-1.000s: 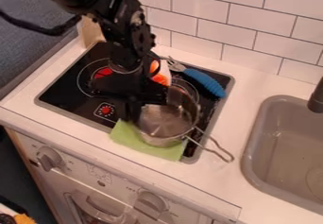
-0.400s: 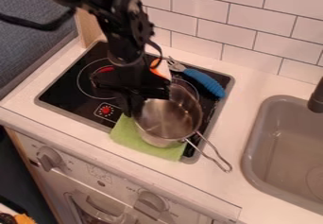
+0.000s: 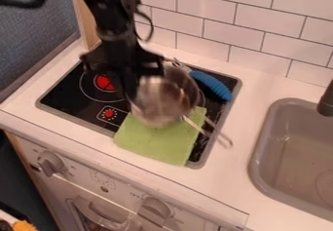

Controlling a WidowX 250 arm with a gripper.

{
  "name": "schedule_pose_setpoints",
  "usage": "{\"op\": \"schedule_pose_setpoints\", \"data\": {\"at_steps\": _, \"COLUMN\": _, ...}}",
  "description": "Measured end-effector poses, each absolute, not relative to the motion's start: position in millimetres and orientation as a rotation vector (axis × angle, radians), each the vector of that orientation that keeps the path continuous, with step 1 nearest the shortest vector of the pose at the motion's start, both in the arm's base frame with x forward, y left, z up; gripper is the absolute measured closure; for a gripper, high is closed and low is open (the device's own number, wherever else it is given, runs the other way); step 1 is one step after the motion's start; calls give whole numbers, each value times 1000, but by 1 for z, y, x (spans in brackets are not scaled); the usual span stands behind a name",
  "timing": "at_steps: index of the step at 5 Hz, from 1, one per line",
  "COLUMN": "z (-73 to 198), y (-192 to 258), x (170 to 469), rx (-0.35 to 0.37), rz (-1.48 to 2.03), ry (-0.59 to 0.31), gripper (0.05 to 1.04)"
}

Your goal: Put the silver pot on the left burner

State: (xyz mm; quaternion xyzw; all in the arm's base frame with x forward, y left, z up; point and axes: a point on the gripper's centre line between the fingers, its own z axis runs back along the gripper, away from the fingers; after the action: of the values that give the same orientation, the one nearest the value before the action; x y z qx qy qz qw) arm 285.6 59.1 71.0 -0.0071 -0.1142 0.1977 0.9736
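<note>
In the camera view, the black gripper point(image 3: 131, 92) is at the left side of the silver pot point(image 3: 164, 97). Its jaws are nearly closed, and they hold the pot by its rim. The pot is over the right part of the black stove point(image 3: 64, 97), to the right of the left burner point(image 3: 104, 83). A green cloth point(image 3: 155, 144) is under part of the pot. A blue tool point(image 3: 212, 86) lies near it.
</note>
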Motion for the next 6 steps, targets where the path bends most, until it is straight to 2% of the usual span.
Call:
{"op": "schedule_pose_setpoints", "data": {"at_steps": 3, "z": 107, "y": 124, "x": 334, "rx": -78, "rz": 493, "ry": -352, "gripper": 1006}}
{"op": "schedule_pose_setpoints", "data": {"at_steps": 4, "z": 101, "y": 151, "x": 340, "rx": -89, "rz": 551, "ry": -332, "gripper": 1006}}
{"op": "schedule_pose_setpoints", "data": {"at_steps": 6, "z": 57, "y": 194, "x": 351, "rx": -108, "rz": 612, "ry": -293, "gripper": 1006}}
